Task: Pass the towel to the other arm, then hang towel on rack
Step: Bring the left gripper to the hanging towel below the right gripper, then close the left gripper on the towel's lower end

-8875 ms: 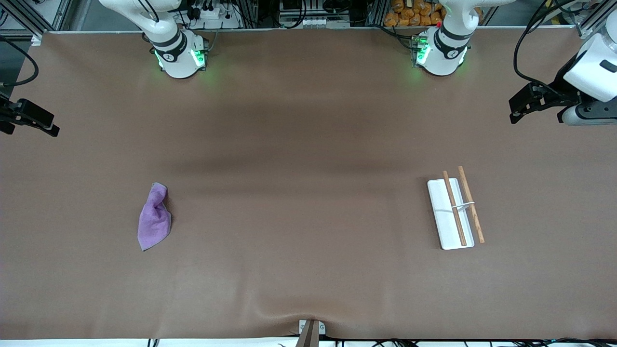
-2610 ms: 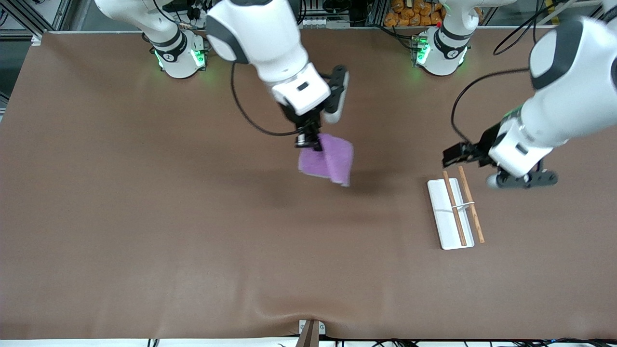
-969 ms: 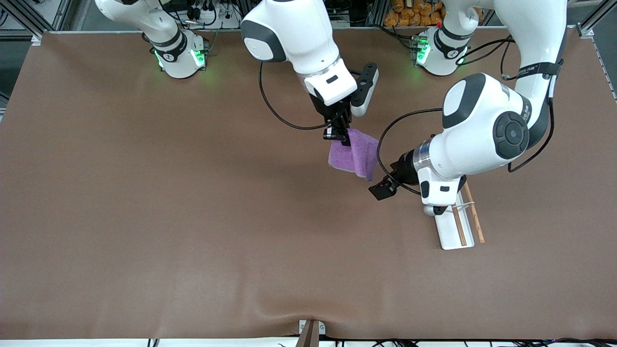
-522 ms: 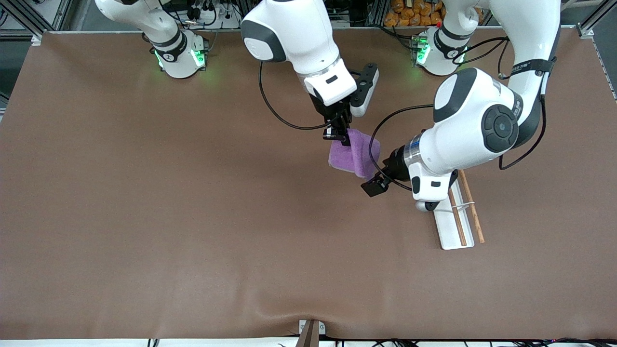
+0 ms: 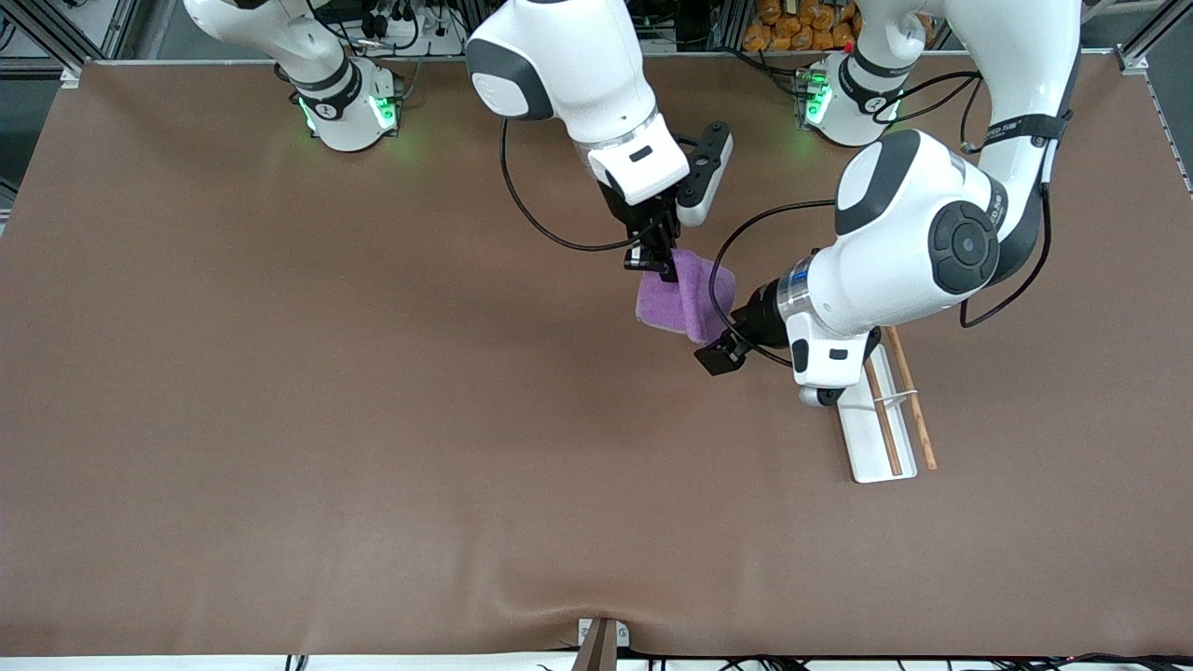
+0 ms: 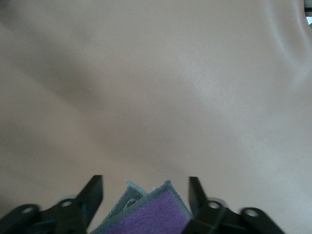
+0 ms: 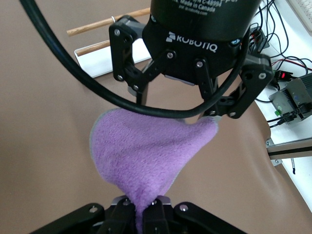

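The towel [image 5: 685, 298] is pinched over the surface [image 5: 373, 419] by the down-angled right tool [image 5: 654, 264]; the down-angled left tool [image 7: 175, 105], fingers spread, brackets its hanging edge.

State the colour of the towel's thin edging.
Grey, around the purple towel; clearest in the left wrist view.

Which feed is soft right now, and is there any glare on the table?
Left wrist view: blurred, with pale sheen on the table; towel edge and end effector fingers soft. Right wrist view: towel sharp. Front view: even light, green glow at the arm bases.
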Available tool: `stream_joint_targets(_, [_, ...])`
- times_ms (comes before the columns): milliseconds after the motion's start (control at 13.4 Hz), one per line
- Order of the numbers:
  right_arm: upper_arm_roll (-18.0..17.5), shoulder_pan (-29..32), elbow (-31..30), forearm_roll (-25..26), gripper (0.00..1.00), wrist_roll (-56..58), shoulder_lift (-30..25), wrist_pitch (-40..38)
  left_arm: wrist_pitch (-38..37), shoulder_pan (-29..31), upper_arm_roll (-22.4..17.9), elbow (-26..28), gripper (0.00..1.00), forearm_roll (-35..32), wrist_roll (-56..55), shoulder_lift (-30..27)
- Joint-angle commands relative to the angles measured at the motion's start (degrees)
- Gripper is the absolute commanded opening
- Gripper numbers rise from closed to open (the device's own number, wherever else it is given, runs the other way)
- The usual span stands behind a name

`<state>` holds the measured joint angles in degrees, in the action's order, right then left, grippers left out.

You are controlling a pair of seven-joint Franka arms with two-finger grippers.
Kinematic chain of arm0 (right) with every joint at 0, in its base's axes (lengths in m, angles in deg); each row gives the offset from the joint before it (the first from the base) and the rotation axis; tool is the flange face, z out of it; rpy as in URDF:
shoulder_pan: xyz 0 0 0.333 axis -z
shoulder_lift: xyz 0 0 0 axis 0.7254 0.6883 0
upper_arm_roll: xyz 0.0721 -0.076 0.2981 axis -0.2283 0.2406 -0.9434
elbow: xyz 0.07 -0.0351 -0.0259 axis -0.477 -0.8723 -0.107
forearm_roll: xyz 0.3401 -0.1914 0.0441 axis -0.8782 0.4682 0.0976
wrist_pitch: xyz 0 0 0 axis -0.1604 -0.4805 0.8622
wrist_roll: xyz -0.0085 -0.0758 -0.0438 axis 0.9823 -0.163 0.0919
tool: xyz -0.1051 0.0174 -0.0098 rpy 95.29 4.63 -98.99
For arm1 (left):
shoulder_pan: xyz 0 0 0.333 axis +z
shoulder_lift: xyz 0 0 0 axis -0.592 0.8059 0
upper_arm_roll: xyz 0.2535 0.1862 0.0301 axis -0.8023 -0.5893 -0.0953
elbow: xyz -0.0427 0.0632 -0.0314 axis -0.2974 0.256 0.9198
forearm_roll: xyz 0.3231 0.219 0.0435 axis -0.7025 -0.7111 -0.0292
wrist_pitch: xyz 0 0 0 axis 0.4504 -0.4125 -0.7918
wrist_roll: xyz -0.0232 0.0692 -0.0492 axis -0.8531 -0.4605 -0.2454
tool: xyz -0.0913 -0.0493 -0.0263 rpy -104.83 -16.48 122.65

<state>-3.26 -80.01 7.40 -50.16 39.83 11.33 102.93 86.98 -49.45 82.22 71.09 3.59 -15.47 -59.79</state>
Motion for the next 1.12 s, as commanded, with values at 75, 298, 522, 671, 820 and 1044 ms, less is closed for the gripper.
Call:
stream_joint_targets(75, [0.2, -0.5, 0.3, 1.5, 0.00, -1.5, 0.0, 0.2, -0.2, -0.4, -0.1, -1.3, 0.64, 1.7, 0.0, 0.4])
stream_joint_targets(298, [0.2, -0.4, 0.3, 1.5, 0.00, -1.5, 0.1, 0.2, -0.3, -0.3, 0.0, -1.3, 0.64, 2.3, -0.1, 0.0])
stream_joint_targets(522, [0.2, -0.5, 0.4, 1.5, 0.00, -1.5, 0.0, 0.2, -0.2, 0.5, -0.2, -2.0, 0.66, 4.9, 0.1, -0.1])
stream_joint_targets(671, [0.2, -0.4, 0.3, 1.5, 0.00, -1.5, 0.0, 0.2, -0.2, 0.5, -0.2, -2.0, 0.66, 5.0, 0.9, 0.2])
stream_joint_targets(820, [0.2, -0.5, 0.3, 1.5, 0.00, -1.5, 0.0, 0.2, -0.2, 0.4, -0.2, -2.0, 0.66, 5.0, 1.6, 0.4])
stream_joint_targets(1044, [0.2, -0.5, 0.3, 1.5, 0.00, -1.5, 0.1, 0.2, -0.2, 0.4, -0.3, -2.0, 0.66, 6.5, 3.0, 0.9])
